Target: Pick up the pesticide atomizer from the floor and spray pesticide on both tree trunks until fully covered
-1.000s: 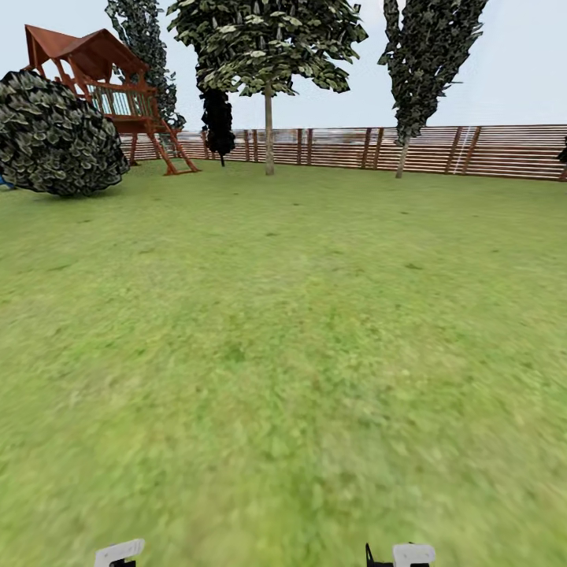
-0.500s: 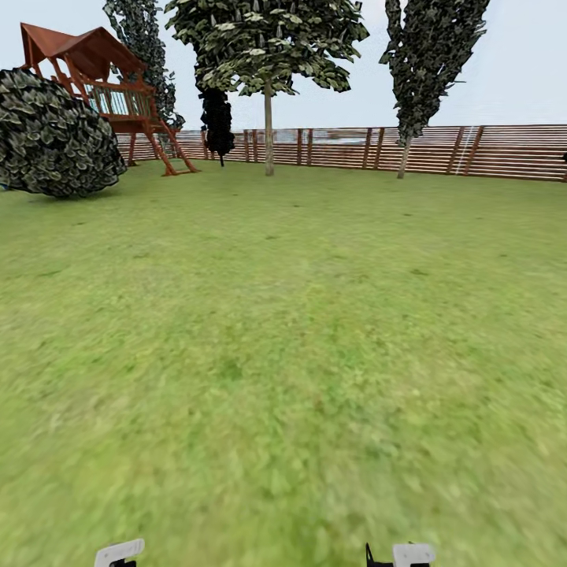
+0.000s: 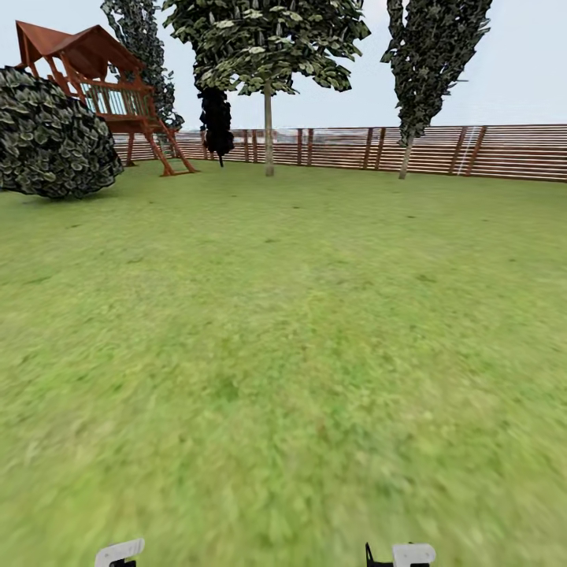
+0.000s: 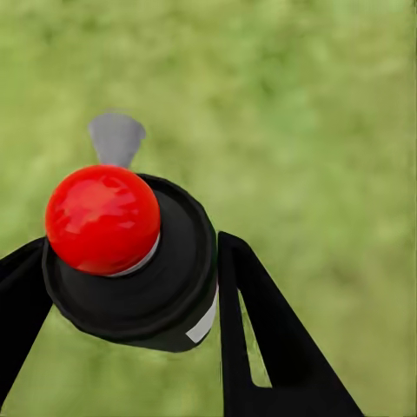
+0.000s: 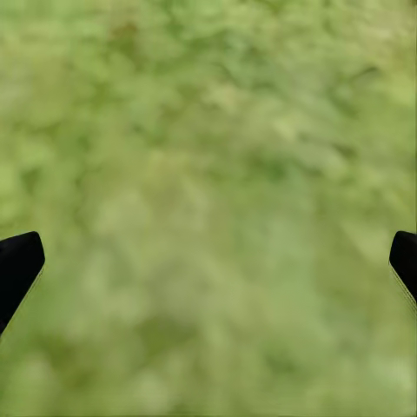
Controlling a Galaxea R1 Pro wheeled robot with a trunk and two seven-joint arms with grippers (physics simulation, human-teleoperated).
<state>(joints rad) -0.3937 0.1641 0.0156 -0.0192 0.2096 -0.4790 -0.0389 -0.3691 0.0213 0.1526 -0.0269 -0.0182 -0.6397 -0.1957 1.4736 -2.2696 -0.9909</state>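
Pesticide atomizer (image 4: 130, 261): held in left gripper (image 4: 122, 287), black fingers (image 4: 261, 330) clamped on either side of its round black body. Glossy red ball cap on top, grey nozzle pointing out over blurred grass.

Right gripper (image 5: 208, 261): fingers spread wide, nothing between them, grass below.

Head view: lawn (image 3: 283, 354) wide, mottled green, flat. Reddish-brown horizontal-slat fence (image 3: 472, 150) closes far side. Broad-crowned tree (image 3: 264, 47) w/ straight pale trunk (image 3: 268, 134) stands near fence, centre-left. Narrower leafy tree (image 3: 433, 55) to its right, thin trunk at fence line. Small near-black tree (image 3: 216, 118) just left of the trunk. Round dark bush (image 3: 51, 134) far left, red-brown wooden playhouse (image 3: 94, 79) w/ ladder behind it.
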